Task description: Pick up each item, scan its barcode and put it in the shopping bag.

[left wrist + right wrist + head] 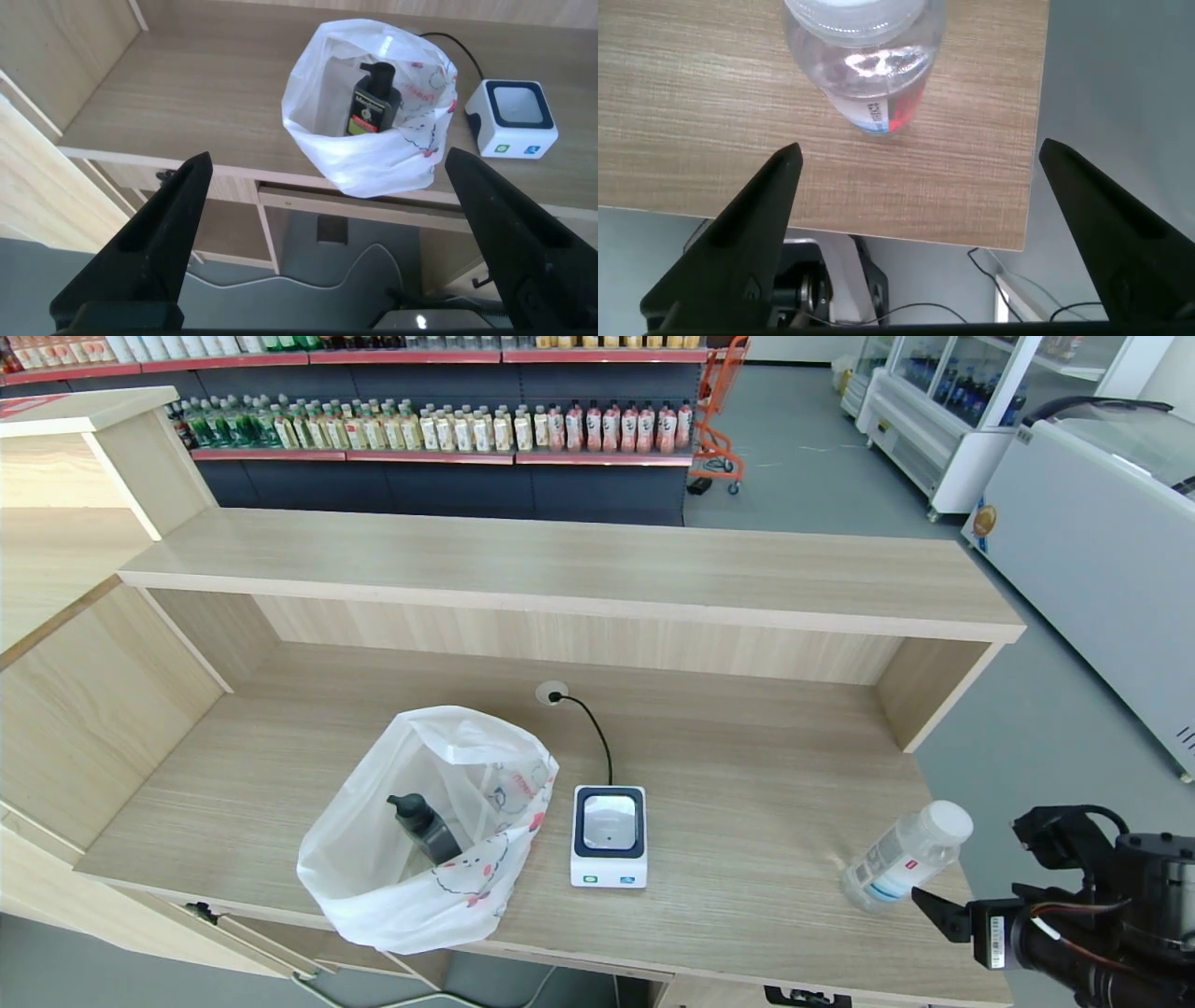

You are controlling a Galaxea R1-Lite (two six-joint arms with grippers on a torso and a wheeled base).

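A clear water bottle [904, 857] with a white cap stands near the counter's right front corner. My right gripper [920, 154] hangs open just off the front edge, short of the bottle [868, 56], with nothing between its fingers; one fingertip [936, 909] lies close beside the bottle. The white shopping bag [425, 831] sits open at the front left with a black pump bottle [425, 826] inside. The white barcode scanner [609, 835] lies right of the bag. My left gripper [327, 163] is open and empty, held off the counter's front, facing the bag [374, 159] and black bottle [372, 98].
The wooden counter [747, 775] has a raised back ledge [560, 569] and side walls at both ends. A black cable [593, 728] runs from the scanner [512, 114] to a hole at the back. Drink shelves [429, 429] and freezers [1102, 541] stand beyond.
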